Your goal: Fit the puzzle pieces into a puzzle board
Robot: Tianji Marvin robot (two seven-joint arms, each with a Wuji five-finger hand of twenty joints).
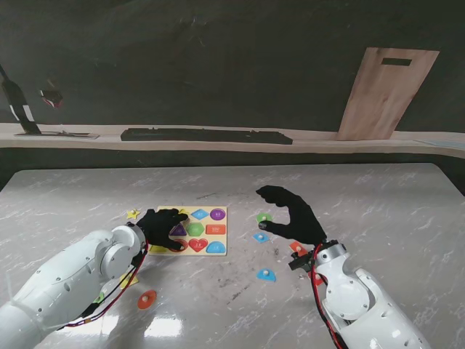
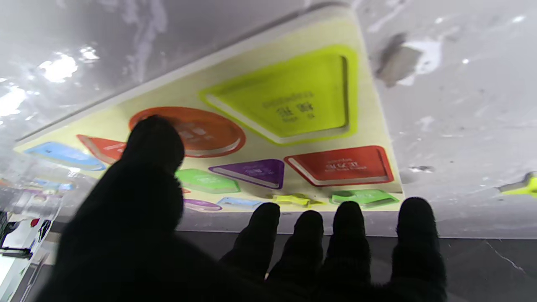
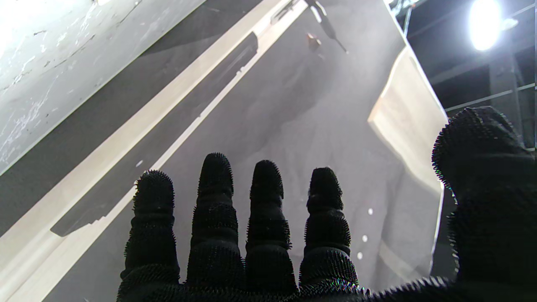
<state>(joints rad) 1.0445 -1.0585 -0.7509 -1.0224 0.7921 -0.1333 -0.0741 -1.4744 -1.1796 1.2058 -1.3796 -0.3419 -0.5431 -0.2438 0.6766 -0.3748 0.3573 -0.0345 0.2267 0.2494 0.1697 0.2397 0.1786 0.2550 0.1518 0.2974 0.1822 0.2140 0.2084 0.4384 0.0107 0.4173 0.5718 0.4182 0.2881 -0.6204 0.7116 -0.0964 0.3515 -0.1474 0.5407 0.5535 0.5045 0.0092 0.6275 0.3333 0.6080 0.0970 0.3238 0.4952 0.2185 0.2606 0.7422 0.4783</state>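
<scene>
The grey-veined marble table (image 1: 378, 203) lies under both my hands, and the pale yellow wooden puzzle board (image 1: 221, 231) rests flat on it, its left part beneath my left hand (image 1: 161, 227). That hand sits low over the board with its black-gloved fingers spread and nothing between them; in the left wrist view the fingertips (image 2: 348, 218) reach past the board's far edge while the thumb hangs over the orange round recess (image 2: 197, 134). My right hand (image 1: 289, 214) is raised off the table, to the right of the board, its fingers curled but apart, empty as far as I can judge; its wrist camera sees mostly the back wall, so I get no close look at what is under it. Some loose pieces are scattered around that hand: a green piece (image 1: 264, 217) and a blue piece (image 1: 260, 236) near its fingertips, another blue piece (image 1: 266, 274) nearer to me, a red one (image 1: 297, 248) by the wrist. The risk I see is the board sliding on the glossy marble if my left hand presses unevenly, which would shift seated pieces. My right fingers, coming down blind, could also nudge a small piece away instead of pinching it.
</scene>
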